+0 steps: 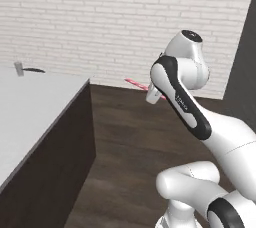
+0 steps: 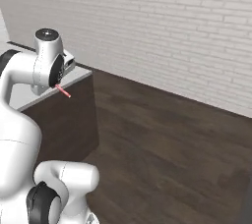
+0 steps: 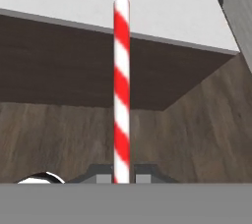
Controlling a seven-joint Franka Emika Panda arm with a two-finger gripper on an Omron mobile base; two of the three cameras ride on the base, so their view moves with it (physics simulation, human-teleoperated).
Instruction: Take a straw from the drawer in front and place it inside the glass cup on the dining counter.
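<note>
Straw delivery is the step in hand, judging by how things lie. Largest in sight, the dining counter [image 1: 35, 107] spreads its white top over a dark wood side, off to the arm's left above the brown floor [image 2: 162, 139]. At its far end stands a small pale upright object [image 1: 19, 68], possibly the glass cup, though it is too small to tell. The gripper [image 3: 121, 179] has its two tips pinched tight on the straw [image 3: 121, 85], gripping it partway along so the striped length sticks out on both sides, free to be lowered into a cup. The straw hangs in mid-air beside the counter corner, touching nothing else.
</note>
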